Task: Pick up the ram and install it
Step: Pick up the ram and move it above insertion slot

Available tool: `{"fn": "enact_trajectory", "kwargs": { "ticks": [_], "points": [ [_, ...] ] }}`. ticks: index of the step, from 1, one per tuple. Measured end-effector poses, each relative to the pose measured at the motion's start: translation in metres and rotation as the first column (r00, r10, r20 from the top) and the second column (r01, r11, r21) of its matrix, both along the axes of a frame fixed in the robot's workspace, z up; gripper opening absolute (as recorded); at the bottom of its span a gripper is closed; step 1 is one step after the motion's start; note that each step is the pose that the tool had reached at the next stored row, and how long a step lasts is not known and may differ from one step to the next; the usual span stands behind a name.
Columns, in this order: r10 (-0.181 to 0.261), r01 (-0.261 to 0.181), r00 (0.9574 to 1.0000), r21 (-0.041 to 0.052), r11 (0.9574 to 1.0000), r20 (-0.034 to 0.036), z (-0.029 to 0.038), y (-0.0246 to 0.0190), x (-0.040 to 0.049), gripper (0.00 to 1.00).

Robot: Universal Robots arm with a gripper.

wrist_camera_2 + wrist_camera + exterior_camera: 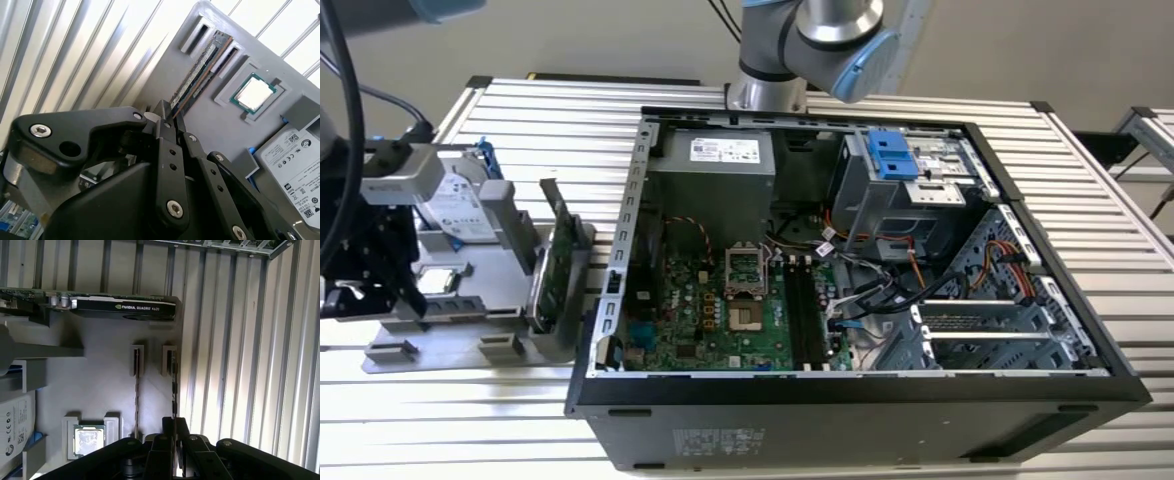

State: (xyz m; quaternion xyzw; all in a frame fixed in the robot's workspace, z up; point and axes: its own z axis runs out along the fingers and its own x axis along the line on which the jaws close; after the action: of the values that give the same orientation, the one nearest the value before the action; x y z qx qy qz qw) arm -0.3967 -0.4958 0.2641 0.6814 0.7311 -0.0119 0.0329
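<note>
The ram (173, 385) is a slim stick standing on edge in a slot of the grey holder (100, 370). In the second wrist view the ram (192, 80) runs from its slot down to my fingertips. My gripper (174, 422) sits over the stick's near end, its black fingers drawn close with the board's edge between them, as the second wrist view also shows at the gripper (167, 114). A second slim stick (136, 390) stands parallel beside it. In the exterior view the gripper (360, 260) hangs over the holder (467, 300) at the exterior view's left.
The holder also carries a processor chip (254, 93), a hard drive (295, 160) and a black expansion card (115, 305). To the exterior view's right, the open computer case (854, 390) lies on the slatted table, with long dark memory slots (807, 315) on its green motherboard.
</note>
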Motion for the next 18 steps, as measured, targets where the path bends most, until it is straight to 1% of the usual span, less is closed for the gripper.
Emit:
{"fn": "enact_trajectory", "kwargs": {
  "ticks": [18],
  "points": [
    [0.000, 0.000, 1.0000, 0.0000, 1.0000, 0.0000, 0.0123, 0.0000, 0.0000, 0.00]
  ]
}}
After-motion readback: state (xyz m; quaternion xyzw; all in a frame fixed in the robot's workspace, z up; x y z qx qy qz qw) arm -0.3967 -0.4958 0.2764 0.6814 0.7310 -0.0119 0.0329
